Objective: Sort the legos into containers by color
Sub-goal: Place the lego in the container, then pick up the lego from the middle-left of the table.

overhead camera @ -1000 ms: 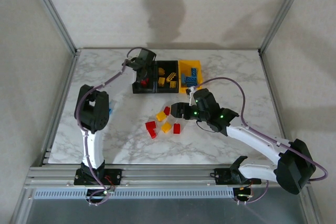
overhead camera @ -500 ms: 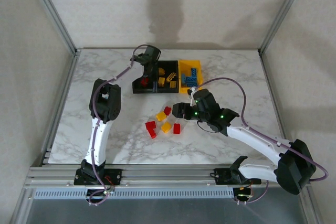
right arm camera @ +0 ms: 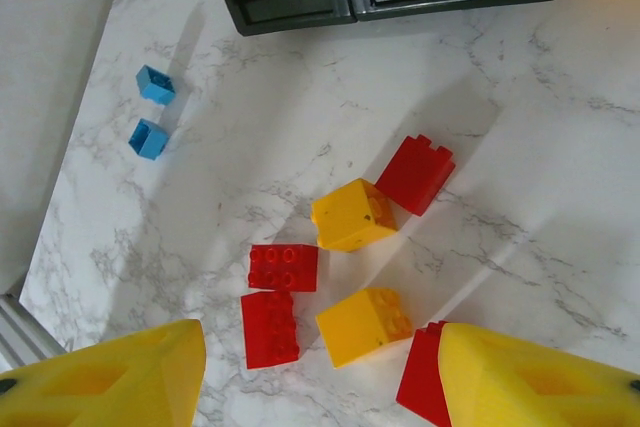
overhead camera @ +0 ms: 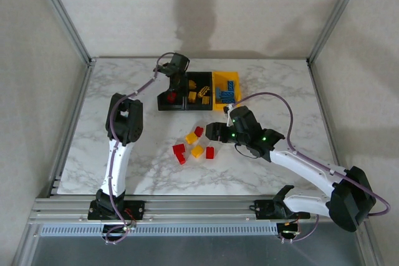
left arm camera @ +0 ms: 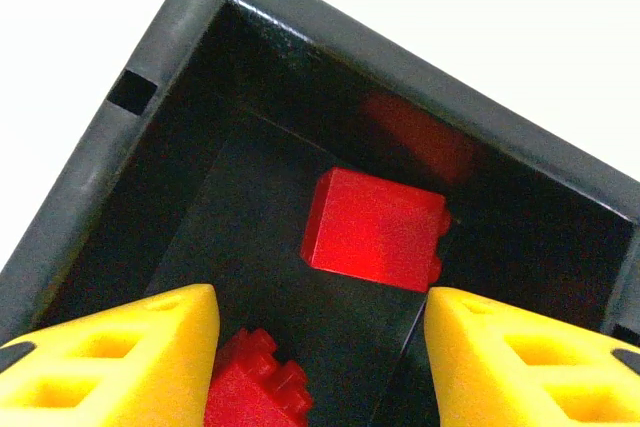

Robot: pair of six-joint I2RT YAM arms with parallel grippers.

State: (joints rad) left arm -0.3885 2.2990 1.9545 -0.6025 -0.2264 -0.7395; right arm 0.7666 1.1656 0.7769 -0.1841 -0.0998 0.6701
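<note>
Left wrist: left jaws are hanging apart, empty, over red legos (left arm camera: 375, 230) in the black bin (left arm camera: 160, 57). Right jaws, also apart and empty, are probably risking pinching mixed colours from the mid-frame desk pile (right arm camera: 350, 215).

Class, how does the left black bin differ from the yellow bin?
The left bin is black and holds red bricks; the yellow bin holds blue bricks. The left gripper hangs over the left bin, not the yellow bin. Both are open-topped.
</note>
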